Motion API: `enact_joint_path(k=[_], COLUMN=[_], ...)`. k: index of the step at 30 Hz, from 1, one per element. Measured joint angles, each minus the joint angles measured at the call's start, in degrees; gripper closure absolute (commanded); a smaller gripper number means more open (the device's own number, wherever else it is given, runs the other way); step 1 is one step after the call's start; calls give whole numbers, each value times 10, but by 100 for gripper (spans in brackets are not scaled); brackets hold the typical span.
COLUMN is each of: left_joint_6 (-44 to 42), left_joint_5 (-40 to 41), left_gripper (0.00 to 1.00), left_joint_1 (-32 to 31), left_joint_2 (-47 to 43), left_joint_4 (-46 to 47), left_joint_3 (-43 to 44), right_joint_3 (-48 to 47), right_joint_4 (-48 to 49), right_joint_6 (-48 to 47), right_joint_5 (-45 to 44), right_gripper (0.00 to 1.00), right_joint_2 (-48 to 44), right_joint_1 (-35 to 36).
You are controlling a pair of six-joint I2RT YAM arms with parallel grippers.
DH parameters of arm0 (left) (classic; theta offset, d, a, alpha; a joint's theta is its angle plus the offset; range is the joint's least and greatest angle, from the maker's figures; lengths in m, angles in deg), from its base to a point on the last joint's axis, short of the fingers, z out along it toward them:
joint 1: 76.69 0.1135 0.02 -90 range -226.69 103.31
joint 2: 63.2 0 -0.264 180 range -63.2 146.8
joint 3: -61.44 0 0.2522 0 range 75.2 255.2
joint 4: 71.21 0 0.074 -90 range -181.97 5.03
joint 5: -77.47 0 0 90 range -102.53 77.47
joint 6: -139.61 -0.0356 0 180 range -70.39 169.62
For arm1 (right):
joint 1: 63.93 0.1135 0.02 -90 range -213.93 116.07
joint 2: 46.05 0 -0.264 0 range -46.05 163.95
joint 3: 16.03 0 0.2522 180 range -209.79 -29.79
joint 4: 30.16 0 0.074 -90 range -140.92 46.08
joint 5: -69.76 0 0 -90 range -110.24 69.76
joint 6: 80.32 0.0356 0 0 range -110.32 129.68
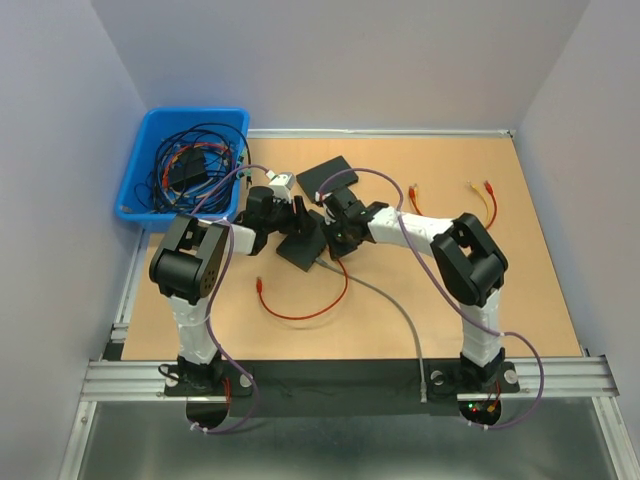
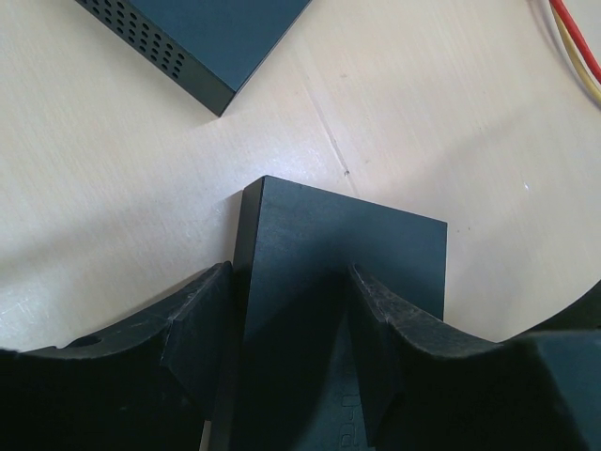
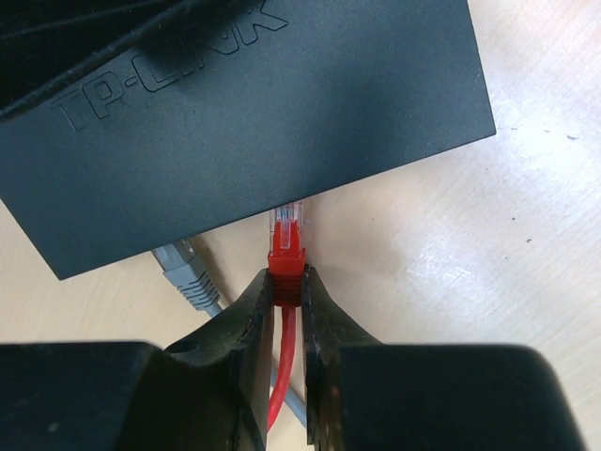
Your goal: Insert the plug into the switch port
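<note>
Holding one switch, one red plug

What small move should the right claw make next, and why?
Probably ease the red plug straight forward into the switch. The right claw pinches it, its clear tip sits at the switch's edge beside the grey plug, and the left claw grips the switch.

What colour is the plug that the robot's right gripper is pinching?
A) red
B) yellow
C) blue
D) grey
A: in the right wrist view the right gripper is shut on a red plug, whose clear tip sits right at the edge of the black switch.
</note>
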Motion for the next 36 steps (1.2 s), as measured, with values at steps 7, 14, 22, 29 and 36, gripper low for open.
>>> enact_joint_path(k=[7,14,22,29,36], left_joint_6=[0,0,0,0,-2], left_joint_5=[3,8,10,11,11], left_gripper=[41,41,41,41,41], left_joint_1=[0,0,0,0,-1], left_joint_2=[0,0,0,0,0], left_joint_4=[1,2,3,3,1], left_joint_3=[0,0,0,0,2], right_joint_3=[-18,-34,-36,-36,-37], right_joint_4=[-21,-34,-36,-36,-36], right_joint_6=[-2,-1,1,-18,-62], right_joint_5=[-6,-22,-71,-81,-81], right_gripper=[99,100,100,100,100], right_joint_2=[7,7,7,10,10], right_joint_1=[9,37,41,45,45])
